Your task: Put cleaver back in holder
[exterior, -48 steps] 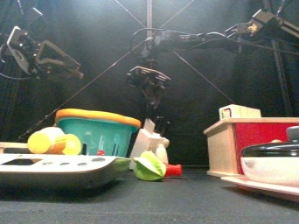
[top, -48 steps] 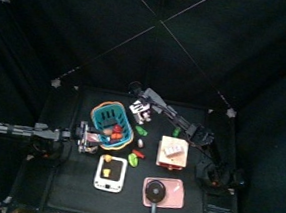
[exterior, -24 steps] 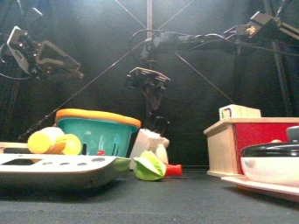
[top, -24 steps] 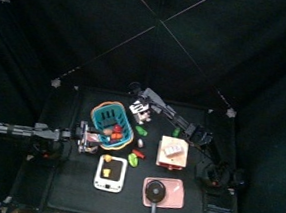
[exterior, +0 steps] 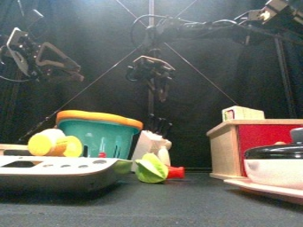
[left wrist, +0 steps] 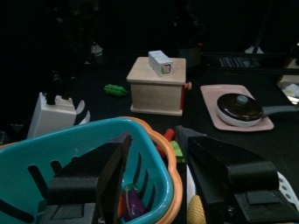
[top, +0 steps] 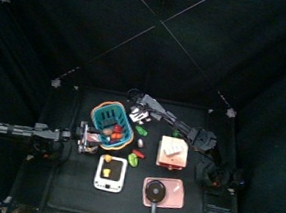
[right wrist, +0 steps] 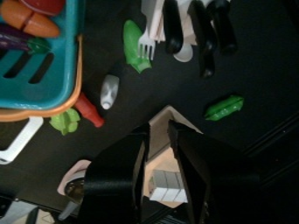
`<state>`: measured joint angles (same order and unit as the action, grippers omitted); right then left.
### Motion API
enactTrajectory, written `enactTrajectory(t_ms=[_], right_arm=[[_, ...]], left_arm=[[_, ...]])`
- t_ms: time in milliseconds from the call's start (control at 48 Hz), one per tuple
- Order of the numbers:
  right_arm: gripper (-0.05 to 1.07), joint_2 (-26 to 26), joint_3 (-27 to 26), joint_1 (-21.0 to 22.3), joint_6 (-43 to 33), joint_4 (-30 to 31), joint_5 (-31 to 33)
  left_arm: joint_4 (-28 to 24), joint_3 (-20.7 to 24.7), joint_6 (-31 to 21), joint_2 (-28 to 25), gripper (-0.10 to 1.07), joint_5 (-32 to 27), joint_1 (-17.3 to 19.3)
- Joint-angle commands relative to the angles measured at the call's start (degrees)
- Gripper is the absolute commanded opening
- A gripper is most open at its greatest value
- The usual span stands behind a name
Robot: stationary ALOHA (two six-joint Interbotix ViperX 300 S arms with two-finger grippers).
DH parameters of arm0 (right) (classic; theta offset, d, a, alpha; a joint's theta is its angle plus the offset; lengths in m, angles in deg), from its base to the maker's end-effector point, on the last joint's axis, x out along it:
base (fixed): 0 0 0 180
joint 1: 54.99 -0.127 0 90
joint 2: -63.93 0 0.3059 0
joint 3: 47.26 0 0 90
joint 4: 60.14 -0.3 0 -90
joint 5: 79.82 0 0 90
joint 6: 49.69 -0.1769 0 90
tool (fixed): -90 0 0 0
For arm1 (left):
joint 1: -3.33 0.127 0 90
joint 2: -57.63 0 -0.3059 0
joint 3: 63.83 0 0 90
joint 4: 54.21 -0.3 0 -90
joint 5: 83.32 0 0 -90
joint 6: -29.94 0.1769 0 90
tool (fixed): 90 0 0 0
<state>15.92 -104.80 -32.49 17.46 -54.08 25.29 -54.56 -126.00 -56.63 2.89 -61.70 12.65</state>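
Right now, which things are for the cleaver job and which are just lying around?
For the job:
- holder
- right end effector
- cleaver, not in either gripper

Just lying about:
- blue basket
- pink board with a pan
- white-and-yellow toy
- green pea pod
- left end effector, open, beside the basket

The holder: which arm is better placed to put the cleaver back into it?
Right, probably. The right fingers are open and empty, held high not far from the holder. The left fingers hang open and empty by the blue basket.
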Motion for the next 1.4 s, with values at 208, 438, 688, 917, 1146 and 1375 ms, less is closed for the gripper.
enactTrajectory(t_ms=[208, 438, 688, 917, 1146, 1375], right_arm=[[0.67, -14.0, 16.7, -3.8, -2.8, 3.7, -2.1], [0.67, -20.5, 27.2, -7.9, -6.6, 3.7, -8.5], [0.67, -28.9, 37.6, -12.8, -10.5, 5.5, -15.1], [0.67, -37.3, 49.3, -18.7, -18.0, 9.8, -26.5], [0.67, -45.6, 62.9, -23.5, -28.0, 16.5, -41.9], [0.67, -51.5, 75.7, -26.5, -34.0, 25.0, -58.2]], left_arm=[[0.1, 1.0, 0.1, -0.1, 0.84, 0.2, -0.2], [0.1, 0.9, 0.1, -0.1, 0.84, 0.2, -0.2], [0.1, 1.1, -0.1, 0.0, 0.84, -1.6, -0.5], [0.6, 0.5, 0.1, 0.0, 0.84, -1.8, -5.5], [0.7, 0.9, -0.3, -0.1, 0.84, -2.3, -13.1], [0.8, 2.2, -0.3, -0.1, 0.84, -1.1, -15.2]])
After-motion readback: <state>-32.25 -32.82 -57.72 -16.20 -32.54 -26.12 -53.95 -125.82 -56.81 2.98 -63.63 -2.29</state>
